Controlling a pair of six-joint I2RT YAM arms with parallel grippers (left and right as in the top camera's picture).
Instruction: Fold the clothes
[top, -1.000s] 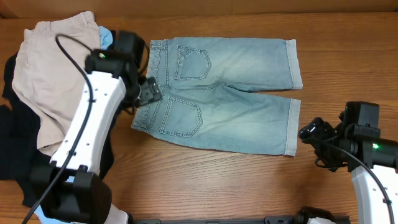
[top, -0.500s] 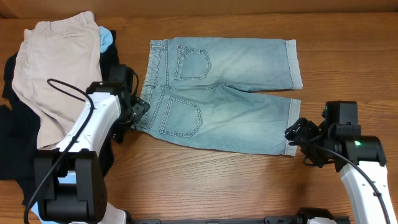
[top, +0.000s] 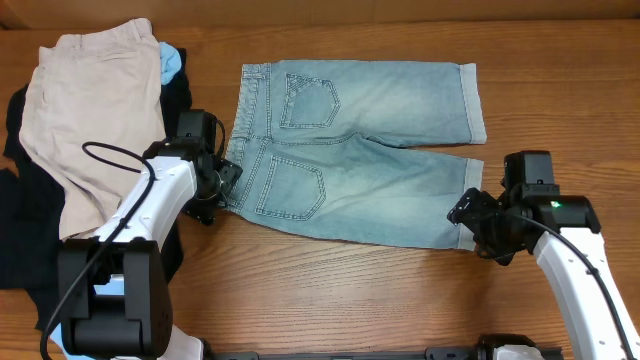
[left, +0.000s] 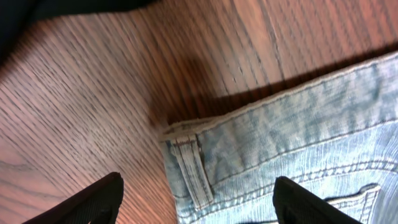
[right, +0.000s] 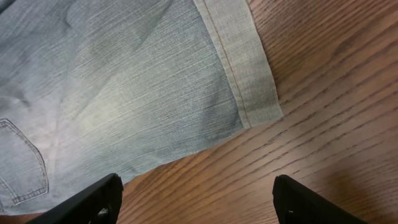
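Denim shorts (top: 350, 150) lie flat, pockets up, at frame centre on the table (top: 330, 300). Left gripper (top: 224, 179) sits over the lower waistband corner and right gripper (top: 466, 213) over the lower cuff corner. Both are wide open and hold nothing. Likely staged to pinch the bottom edge and fold it upward.

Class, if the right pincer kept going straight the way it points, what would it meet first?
Probably the near cuff of the denim shorts, or bare table just beside it; the open right pincer points down there, depth unclear.
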